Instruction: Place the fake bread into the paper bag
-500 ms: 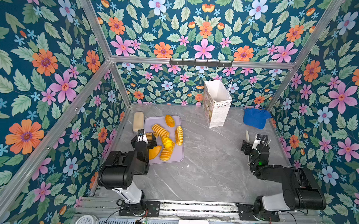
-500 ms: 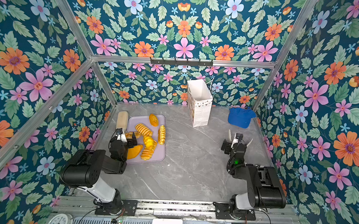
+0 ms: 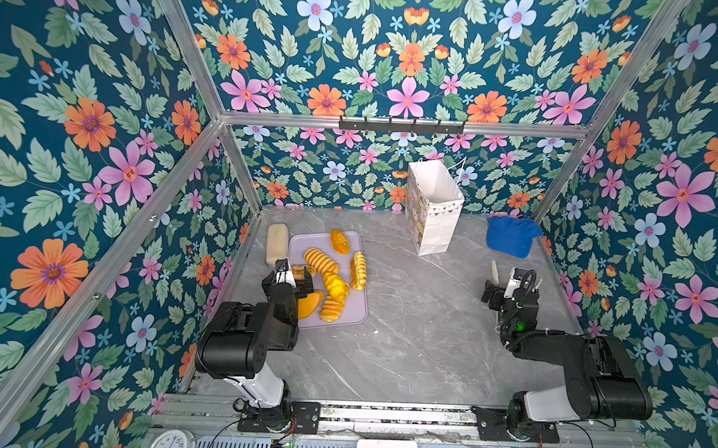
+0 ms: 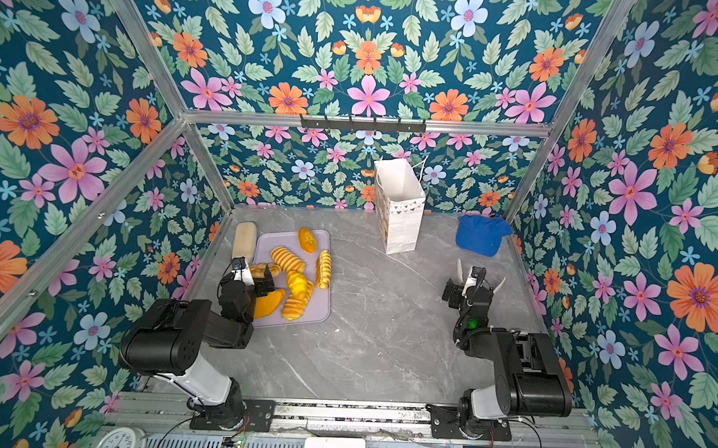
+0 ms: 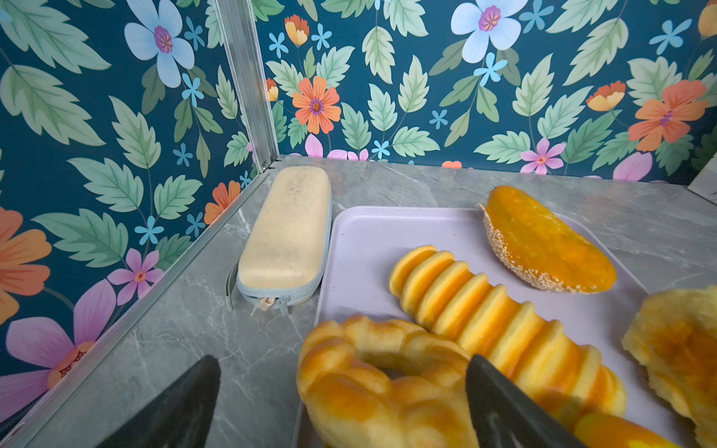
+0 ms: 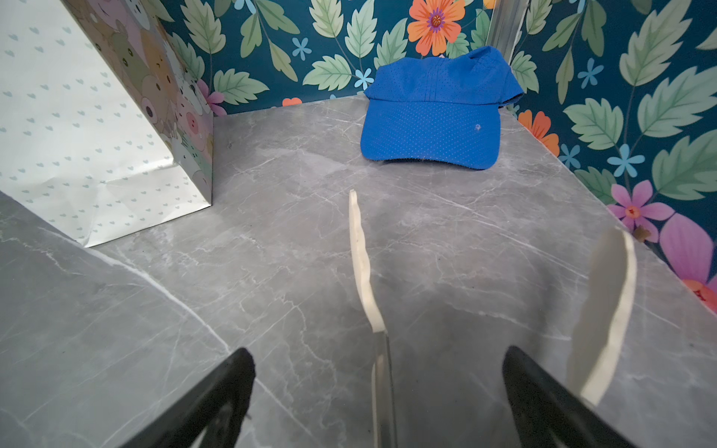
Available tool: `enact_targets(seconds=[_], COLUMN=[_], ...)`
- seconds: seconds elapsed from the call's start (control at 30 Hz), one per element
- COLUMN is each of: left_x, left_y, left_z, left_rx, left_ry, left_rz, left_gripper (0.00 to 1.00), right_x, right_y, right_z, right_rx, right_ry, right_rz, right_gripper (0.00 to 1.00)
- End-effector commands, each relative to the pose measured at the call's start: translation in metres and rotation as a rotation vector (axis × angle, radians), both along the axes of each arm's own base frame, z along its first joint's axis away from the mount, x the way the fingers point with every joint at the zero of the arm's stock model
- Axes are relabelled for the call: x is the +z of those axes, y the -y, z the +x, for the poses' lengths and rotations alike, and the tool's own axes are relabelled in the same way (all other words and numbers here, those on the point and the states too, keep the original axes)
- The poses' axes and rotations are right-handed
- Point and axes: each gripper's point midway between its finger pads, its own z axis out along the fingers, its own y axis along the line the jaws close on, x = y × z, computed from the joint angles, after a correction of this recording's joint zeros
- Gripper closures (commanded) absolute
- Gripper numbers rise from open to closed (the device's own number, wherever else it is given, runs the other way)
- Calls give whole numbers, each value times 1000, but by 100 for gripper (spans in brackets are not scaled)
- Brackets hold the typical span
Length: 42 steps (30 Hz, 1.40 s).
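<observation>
The fake bread lies on a lilac tray (image 3: 357,312) at the left: ridged loaves (image 3: 321,261), an oval bun (image 3: 340,241) and a ring doughnut (image 5: 372,372), among several pieces. My left gripper (image 3: 292,274) is open at the tray's left edge. In the left wrist view its dark fingers (image 5: 500,403) straddle the doughnut, one of them over bare table. The paper bag (image 3: 435,211) stands upright and open-topped at the back centre. My right gripper (image 3: 514,277) is open and empty above the table on the right, short of the bag (image 6: 89,128).
A pale beige zip case (image 3: 276,242) lies beside the tray against the left wall. A blue cap (image 3: 511,236) sits in the back right corner. Floral walls close in the left, back and right sides. A hook rail (image 3: 401,125) runs above the back wall.
</observation>
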Motion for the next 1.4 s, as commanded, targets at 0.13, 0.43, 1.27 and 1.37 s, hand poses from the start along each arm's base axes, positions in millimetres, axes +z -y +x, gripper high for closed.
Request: enact_targets(seconds=[0.13,0.43,1.27,1.37], left_x=[4,4,100,115], left_y=[0,0,-25,-29], left_z=[1,1,-29,-34], left_rx=[-6,-5,177,231], left_ry=[15,14,110,74], left_rz=[8,8,-198,-300], left_gripper=[0,0,0,0], right_x=[6,5,107,131], right_y=[-1,0,20,6], right_z=[2,2,-39,-45], right_rx=[8,8,-260,-215], right_ry=[21,20,-90,-120], right_rz=[-13,-13,271,359], right_gripper=[1,1,1,1])
